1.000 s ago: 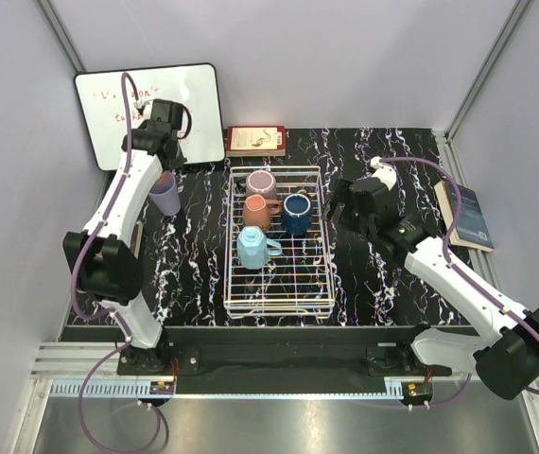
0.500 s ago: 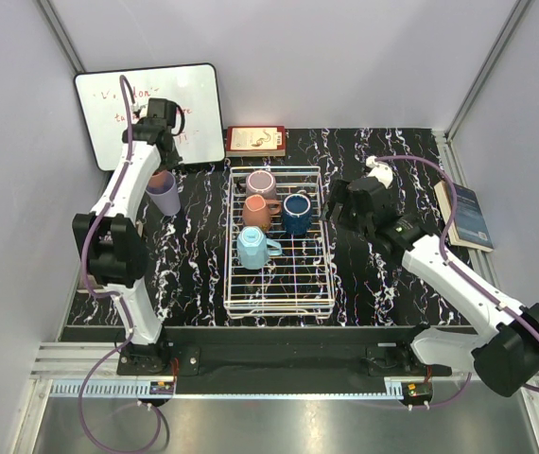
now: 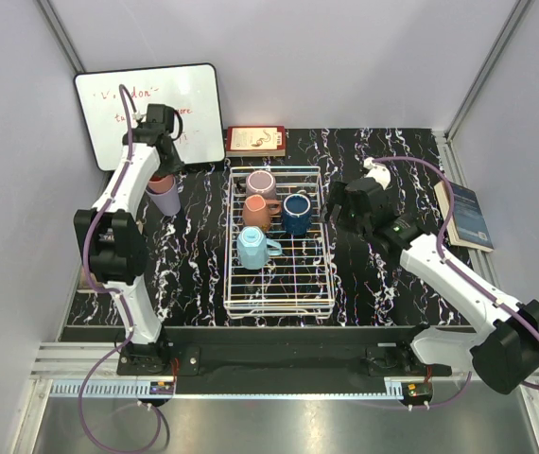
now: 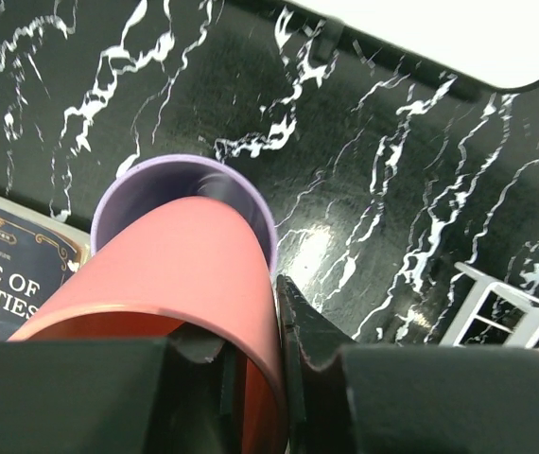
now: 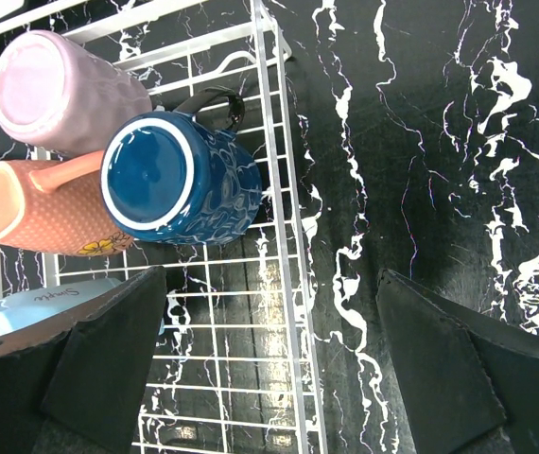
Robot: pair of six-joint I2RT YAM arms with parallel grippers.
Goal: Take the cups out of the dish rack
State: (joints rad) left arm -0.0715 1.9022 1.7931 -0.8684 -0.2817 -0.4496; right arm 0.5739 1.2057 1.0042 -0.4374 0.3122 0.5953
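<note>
Grip of left hand (image 4: 256, 342) on salmon pink cup (image 4: 177, 274), now at mouth of lavender cup (image 4: 145, 185); right hand (image 5: 271, 288) agape.

Black right gripper (image 5: 271, 284), fingers spread wide, above right edge of white wire-grid dish rack (image 5: 274, 123). Inside the rack: glossy dark blue mug (image 5: 170, 180), base toward camera, just beside mauve textured cup (image 5: 61, 90) and orange dimpled mug (image 5: 43, 213). Light blue cup (image 5: 24, 312) at lower left. Black white-veined marble table (image 5: 440, 142).

black marble-look table (image 3: 392, 156) w/ white veins, pale grey walls (image 3: 345, 57) on 3 sides; whiteboard (image 3: 199, 99) leans far-left, brown book (image 3: 255, 140) at back, blue book (image 3: 468, 216) at rt edge.
</note>
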